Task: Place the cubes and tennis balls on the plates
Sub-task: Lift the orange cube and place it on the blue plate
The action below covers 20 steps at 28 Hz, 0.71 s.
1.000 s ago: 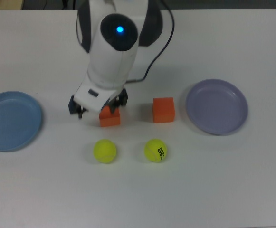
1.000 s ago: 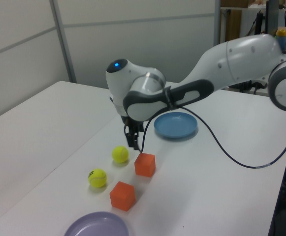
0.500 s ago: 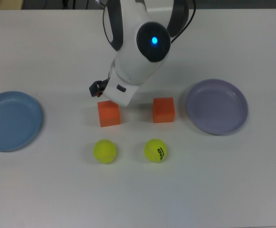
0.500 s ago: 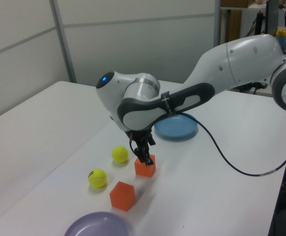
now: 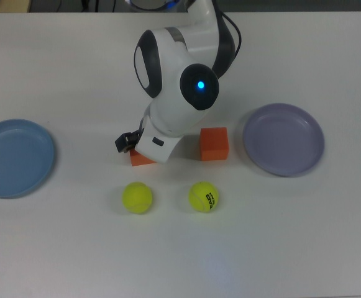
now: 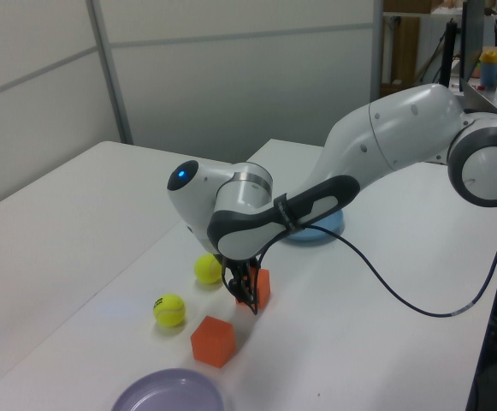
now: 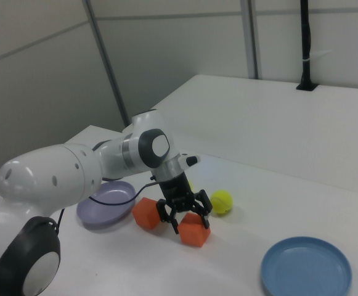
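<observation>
I see my pincer point(image 7: 184, 211) set low over one orange cube point(image 7: 194, 229), fingers spread wide to straddle its top, not yet closed on it. That cube rests on the white surface point(image 5: 292, 236). The second cube point(image 5: 214, 143) sits near the lavender plate point(image 5: 284, 139); the blue plate point(image 5: 13, 158) lies well apart.

second cube point(image 5: 214, 143) beside, tennis balls point(image 5: 137, 197) near
</observation>
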{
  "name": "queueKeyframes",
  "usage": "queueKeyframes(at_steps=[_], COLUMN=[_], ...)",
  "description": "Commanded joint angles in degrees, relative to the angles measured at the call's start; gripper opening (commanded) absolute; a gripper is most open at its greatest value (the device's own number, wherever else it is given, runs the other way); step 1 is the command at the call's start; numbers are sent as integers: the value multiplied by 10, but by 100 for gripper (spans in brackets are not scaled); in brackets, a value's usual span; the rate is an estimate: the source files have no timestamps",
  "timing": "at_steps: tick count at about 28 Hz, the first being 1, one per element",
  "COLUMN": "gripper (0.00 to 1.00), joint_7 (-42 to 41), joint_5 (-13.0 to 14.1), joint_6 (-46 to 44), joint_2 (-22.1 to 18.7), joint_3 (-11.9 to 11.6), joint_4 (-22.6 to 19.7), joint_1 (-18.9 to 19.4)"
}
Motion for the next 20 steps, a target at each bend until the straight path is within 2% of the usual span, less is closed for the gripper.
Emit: queueKeyframes(at_steps=[1,7,8,9,12,14,18,20], gripper=[0,0,0,0,0,0,0,0], joint_7=[12,15,16,17,11,9,9,9], joint_5=[-14,-7,-3,12,30,30,28,28], joint_6=[15,14,14,14,16,36,72,76], joint_2=[0,-10,-13,-20,-32,-33,-32,-26], joint_3=[-8,-9,-9,-13,-34,-58,-82,-105], joint_4=[-2,15,23,36,48,54,49,47], joint_1=[2,-4,-6,-18,-38,-49,-73,-79])
